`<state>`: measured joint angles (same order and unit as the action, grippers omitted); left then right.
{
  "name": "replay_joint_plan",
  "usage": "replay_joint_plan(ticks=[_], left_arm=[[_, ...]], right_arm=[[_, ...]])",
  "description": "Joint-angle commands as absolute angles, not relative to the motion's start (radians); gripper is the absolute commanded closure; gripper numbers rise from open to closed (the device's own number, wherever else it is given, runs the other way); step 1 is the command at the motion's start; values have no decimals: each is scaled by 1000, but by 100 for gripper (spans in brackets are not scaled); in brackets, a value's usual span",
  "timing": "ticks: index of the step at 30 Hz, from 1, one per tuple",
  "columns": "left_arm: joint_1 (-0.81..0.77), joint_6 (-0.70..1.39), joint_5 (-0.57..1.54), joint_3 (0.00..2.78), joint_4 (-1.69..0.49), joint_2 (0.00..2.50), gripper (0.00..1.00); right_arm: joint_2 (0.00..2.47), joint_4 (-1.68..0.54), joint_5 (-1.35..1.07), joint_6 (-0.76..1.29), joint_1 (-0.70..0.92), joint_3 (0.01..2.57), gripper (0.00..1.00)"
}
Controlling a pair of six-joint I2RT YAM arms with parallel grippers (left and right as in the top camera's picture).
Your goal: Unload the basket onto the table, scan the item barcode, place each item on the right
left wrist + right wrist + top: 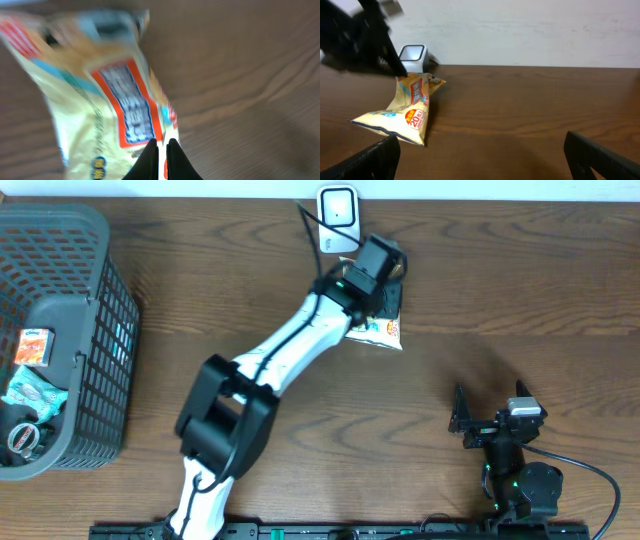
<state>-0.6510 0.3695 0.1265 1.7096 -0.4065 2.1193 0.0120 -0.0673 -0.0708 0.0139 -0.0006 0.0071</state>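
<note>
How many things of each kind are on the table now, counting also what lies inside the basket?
robot arms: 2, the left arm and the right arm
barcode scanner: 1
snack bag: 1
grey basket: 1
small items in the basket: 3 visible, an orange box, a teal packet and a round dark item
Total: 8

In left wrist view the yellow crinkly plastic snack bag (100,100) is blurred, print unreadable, cropped at picture edges; overhead, white-and-black left arm (300,340) hides most of it; grey plastic mesh basket (105,350) cropped left.
</note>
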Motion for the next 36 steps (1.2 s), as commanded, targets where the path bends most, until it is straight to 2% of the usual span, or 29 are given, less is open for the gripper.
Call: replay_joint_plan(ticks=[1,7,12,17,20,25,36], left_arm=[[-667,378,89,1706,-439,2201,92],[-666,378,89,1706,-498,2267,93],[-664,320,84,1706,-508,2209,92],[-662,307,-60,1706,-502,2076,93],[-662,307,-131,1706,-460,1998,92],[-662,307,-134,1706,-339,1974,92],[-660,307,-132,1706,-85,2181,92]], right_arm=[[7,-72,-70,6,7,6,1],[7,-72,-70,6,7,6,1],[7,-72,-70,6,7,6,1],[7,-72,-70,6,7,6,1],[7,-72,-70,6,7,6,1],[7,-72,-70,6,7,6,1],[7,-72,-70,6,7,6,1]])
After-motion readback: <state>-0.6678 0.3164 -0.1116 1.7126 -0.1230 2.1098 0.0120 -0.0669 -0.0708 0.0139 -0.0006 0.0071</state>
